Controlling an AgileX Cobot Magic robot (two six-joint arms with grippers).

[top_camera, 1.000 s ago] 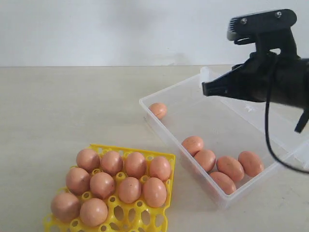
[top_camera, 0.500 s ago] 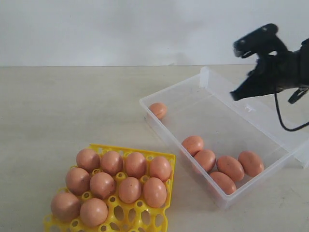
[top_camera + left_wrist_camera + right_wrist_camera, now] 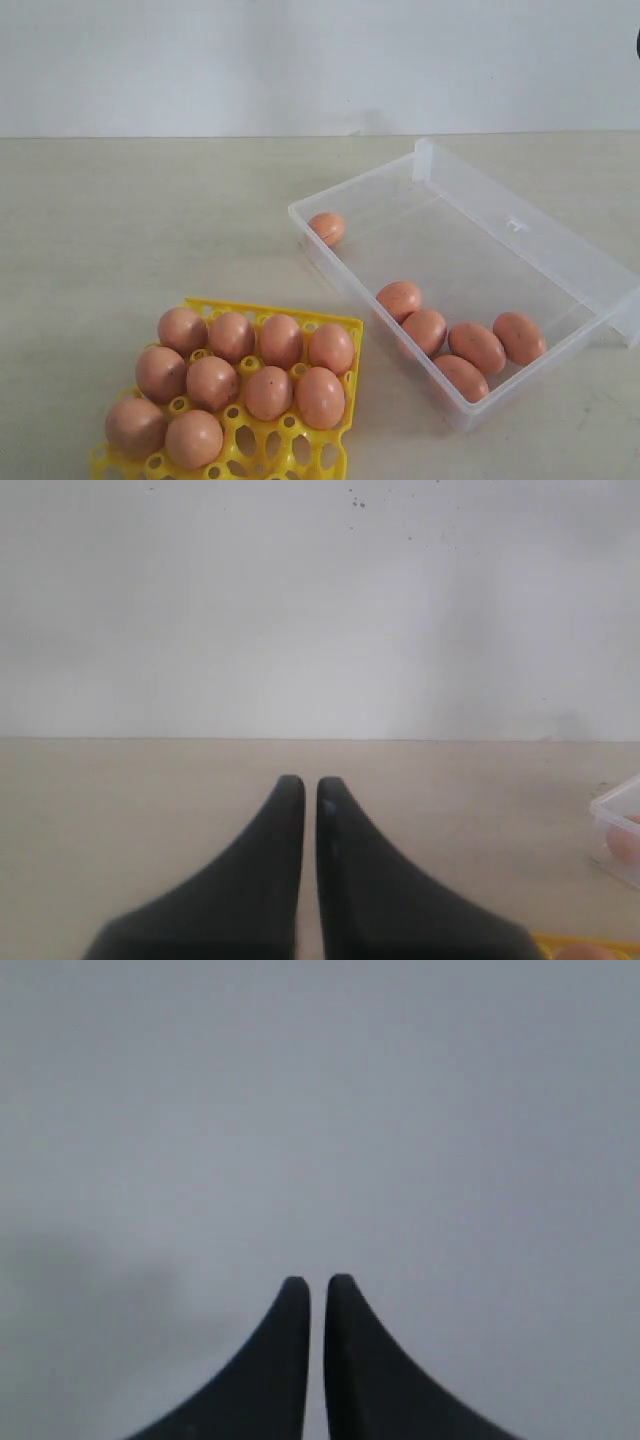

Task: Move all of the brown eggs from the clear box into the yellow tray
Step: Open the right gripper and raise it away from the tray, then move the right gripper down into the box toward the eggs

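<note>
6 brown eggs [image 3: 477,347] lie in the clear box [image 3: 440,250]: 5 bunched at one end and 1 alone [image 3: 327,227] in a corner at the other end. The yellow tray [image 3: 272,309] holds 10, with some cups free.

The right hand [image 3: 318,1285] has its 2 jaws pressed together on nothing and faces only blank wall [image 3: 320,1110], so no egg lies ahead of it. It is outside the exterior view. The box sits on its side of the surface [image 3: 150,220], presumably below and behind its fingertips.

The left hand [image 3: 311,785] is likewise pressed together and empty. It is aimed level across the bare surface, with a corner of the box [image 3: 615,815] and the tray's edge [image 3: 575,944] just off to one side of it.

The right hand looks better placed for the bunch of 5, but it would need to tip down and spread first. Those eggs lie on their sides, long axes pointing different ways, touching or nearly so.
</note>
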